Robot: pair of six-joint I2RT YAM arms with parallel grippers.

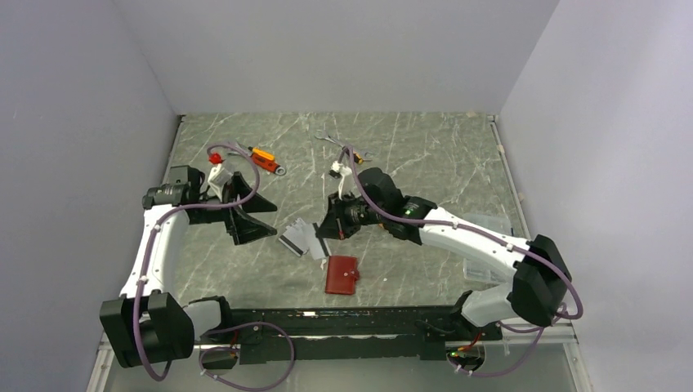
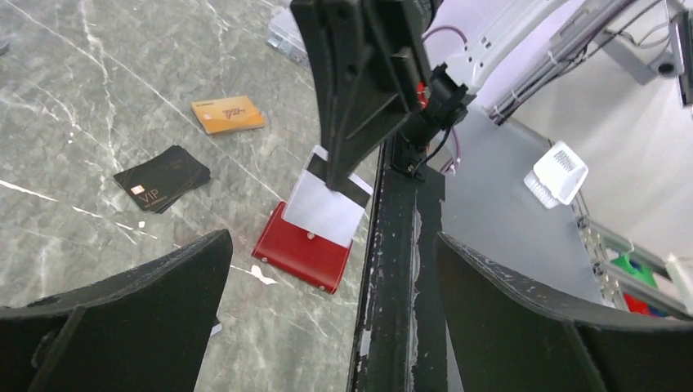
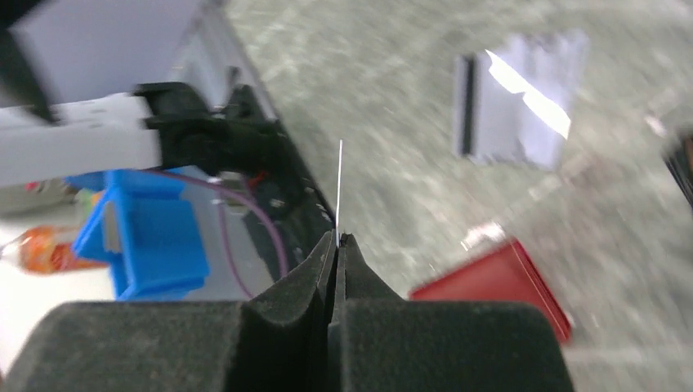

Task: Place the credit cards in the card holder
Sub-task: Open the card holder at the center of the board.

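The right tool (image 3: 337, 241) is pinched shut on a silver-grey credit card (image 2: 325, 208) with a dark stripe, held on edge well above the desk, behind and to the left of the red card holder (image 2: 298, 255). The holder lies flat, red outside up, toward the near edge of the desk (image 1: 425, 163), and card and holder do not touch. The left tool (image 1: 263, 217) hangs off to the left with its jaws spread wide and nothing between them. Farther out a second silver-grey card (image 3: 523, 106) lies flat, a black card (image 2: 162, 177) and an orange-gold card (image 2: 228, 114) rest apart from each other, and an orange-handled wrench (image 1: 266, 159) lies toward the back.
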